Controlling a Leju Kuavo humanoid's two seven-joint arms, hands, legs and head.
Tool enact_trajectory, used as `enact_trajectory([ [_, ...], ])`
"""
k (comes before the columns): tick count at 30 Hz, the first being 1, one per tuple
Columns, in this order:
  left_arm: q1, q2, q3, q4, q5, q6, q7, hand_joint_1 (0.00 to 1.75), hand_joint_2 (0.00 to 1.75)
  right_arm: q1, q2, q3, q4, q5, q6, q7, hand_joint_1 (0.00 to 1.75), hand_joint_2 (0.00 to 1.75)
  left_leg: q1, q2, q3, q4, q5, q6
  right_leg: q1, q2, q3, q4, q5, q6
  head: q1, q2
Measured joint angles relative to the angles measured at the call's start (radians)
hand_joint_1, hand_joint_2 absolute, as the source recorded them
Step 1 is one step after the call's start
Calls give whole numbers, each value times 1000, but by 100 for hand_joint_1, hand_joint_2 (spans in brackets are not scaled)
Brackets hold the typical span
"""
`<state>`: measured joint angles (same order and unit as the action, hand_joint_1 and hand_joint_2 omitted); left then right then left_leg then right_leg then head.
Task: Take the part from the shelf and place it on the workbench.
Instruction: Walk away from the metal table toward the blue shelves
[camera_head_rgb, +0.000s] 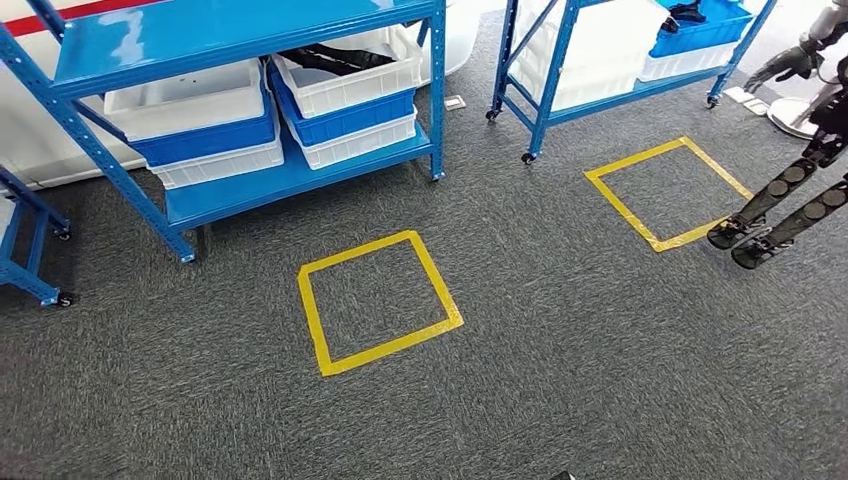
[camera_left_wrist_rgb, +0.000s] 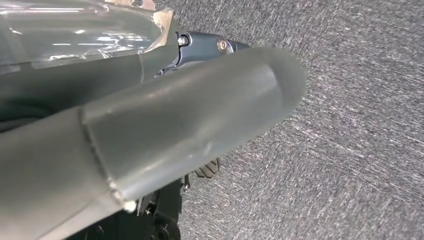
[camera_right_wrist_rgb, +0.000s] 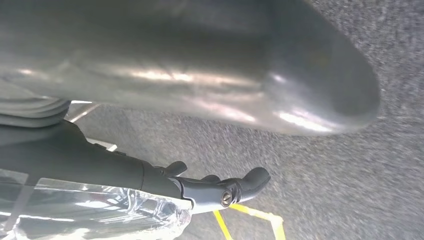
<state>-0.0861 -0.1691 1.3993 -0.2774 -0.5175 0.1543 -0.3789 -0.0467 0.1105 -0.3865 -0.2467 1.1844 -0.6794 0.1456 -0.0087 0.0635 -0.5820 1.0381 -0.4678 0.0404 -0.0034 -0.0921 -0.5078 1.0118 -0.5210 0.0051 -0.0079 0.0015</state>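
The head view looks down from high onto grey carpet (camera_head_rgb: 560, 380), blue shelves (camera_head_rgb: 250, 40) at the upper left of the frame; each wrist view sits close behind its hand (camera_left_wrist_rgb: 165, 130), (camera_right_wrist_rgb: 200, 65), facing the floor; all three share the carpet; the right wrist view and the head view share yellow tape (camera_right_wrist_rgb: 250, 212).

Blue shelf (camera_head_rgb: 250, 40), white and blue bins (camera_head_rgb: 345, 95), seemingly speckled grey carpet (camera_head_rgb: 560, 340).

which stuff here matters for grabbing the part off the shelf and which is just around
For the job:
- blue shelf with white and blue bins
- left hand and right hand, holding nothing

Just around:
- two yellow tape squares on the grey carpet
- second blue shelf
- another robot
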Motion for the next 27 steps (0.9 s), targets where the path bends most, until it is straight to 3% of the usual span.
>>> enact_trajectory([
  [1, -1, 1, 0, 0, 0, 0, 0, 0, 0, 0, 1, -1, -1, 0, 0, 0, 0, 0, -5, 4, 5, -14, -1, 2, 1, -9, 1, -1, -1, 2, 0, 0],
  [3, 0, 2, 0, 0, 0, 0, -1, 0, 0, -1, 2, -4, -3, 0, 0, 0, 0, 0, -3, -17, 5, -24, 5, 5, 2, -19, 2, -2, -4, 8, 0, 0],
  [5, 0, 3, 0, 0, 0, 0, -2, 0, 0, -3, 2, -6, -5, 0, 0, -1, 0, 0, 4, -38, 12, -41, 18, 12, 2, 19, -12, 35, -26, 10, 1, 0],
  [7, -3, 3, 0, 0, 0, 0, -2, 0, 0, 0, 1, -7, -7, 1, 0, -1, 0, 0, 9, -60, 13, -49, 26, 17, -3, 72, -66, 151, -80, 8, 6, 0],
  [9, -3, 3, 0, 0, 0, 0, -2, 0, 0, 5, -1, -8, -7, 0, 0, -1, 0, 0, 10, -86, 11, -49, 27, 18, -9, 86, -126, 271, -121, 14, 8, 0],
  [10, -2, 2, 0, 1, 0, 0, -2, 0, 0, 6, -2, -8, -7, 0, 0, -1, 0, 0, 11, -100, 11, -48, 28, 17, -12, 87, -137, 288, -119, 22, 8, 0],
  [11, -1, 1, 0, 1, 0, 0, -2, 0, 0, 7, -3, -8, -7, 0, 0, -1, 0, 0, 12, -114, 12, -47, 28, 15, -15, 89, -127, 262, -100, 34, 8, 0],
  [12, -1, 1, 0, 1, 0, 0, -2, 0, 0, 7, -4, -9, -7, 0, 0, -1, 0, 0, 14, -128, 13, -45, 28, 12, -20, 96, -100, 199, -68, 47, 8, 0],
  [13, -1, 1, 0, 1, 0, 0, -2, 0, 0, 7, -4, -9, -7, 0, 0, -1, 0, 0, 15, -141, 11, -40, 26, 7, -26, 115, -69, 124, -36, 58, 10, 0],
  [14, -1, 1, 0, 1, 0, 0, -2, 0, 0, 7, -5, -9, -7, 0, 0, -1, 0, 0, 15, -154, 8, -33, 23, 0, -29, 132, -44, 60, -10, 61, 11, 0],
  [16, -1, 2, 0, 1, 0, 0, -2, 0, 0, 6, -4, -9, -7, 0, 0, -1, 0, 0, 12, -172, 0, -25, 19, -14, -28, 151, -25, 7, 9, 49, 13, 0],
  [18, 2, 3, 0, 1, 0, 0, -3, 0, 0, 4, -3, -9, -7, 0, 0, -1, 0, 0, 14, -183, -6, -26, 21, -25, -27, 132, -21, 7, 13, 30, 11, 0],
  [19, 3, 3, 0, 1, -1, 0, -3, 0, 0, 2, -2, -9, -7, 1, 0, -1, 0, 0, 15, -172, -10, -20, 19, -29, -29, 124, -18, 6, 16, 23, 10, 0],
  [21, 3, 4, 0, 1, -4, 0, -3, 0, 0, 2, -1, -11, -8, 3, 0, -1, 0, 0, 17, -121, -38, 41, -17, -38, -32, 103, -15, 4, 19, 10, 1, 0],
  [22, 1, 4, -1, 2, -7, 1, -3, 0, 0, 3, -1, -12, -8, 5, 0, -1, 0, 0, 18, -93, -67, 100, -49, -43, -30, 93, -15, 4, 18, 5, -3, 0],
  [24, 0, 6, -2, 3, -15, 1, -2, 0, 0, 5, -1, -15, -8, 12, 0, -1, 0, 0, 21, -71, -134, 233, -105, -49, -26, 67, -16, 4, 15, 0, -6, 0],
  [25, 0, 6, -2, 3, -20, 1, -2, 0, 0, 5, -1, -16, -8, 14, 0, -1, 0, 0, 22, -68, -153, 269, -111, -50, -25, 55, -15, 4, 14, -1, -6, 0],
  [26, 1, 6, -3, 4, -24, 2, -1, 0, 0, 4, -1, -17, -8, 16, 0, -1, 0, 0, 22, -66, -152, 263, -96, -50, -25, 43, -14, 4, 12, -2, -6, 0],
  [27, 1, 7, -4, 5, -28, 2, 0, 0, 0, 3, -1, -18, -8, 18, 0, -1, 0, 0, 22, -62, -131, 221, -67, -49, -25, 34, -12, 4, 10, -3, -6, 0],
])
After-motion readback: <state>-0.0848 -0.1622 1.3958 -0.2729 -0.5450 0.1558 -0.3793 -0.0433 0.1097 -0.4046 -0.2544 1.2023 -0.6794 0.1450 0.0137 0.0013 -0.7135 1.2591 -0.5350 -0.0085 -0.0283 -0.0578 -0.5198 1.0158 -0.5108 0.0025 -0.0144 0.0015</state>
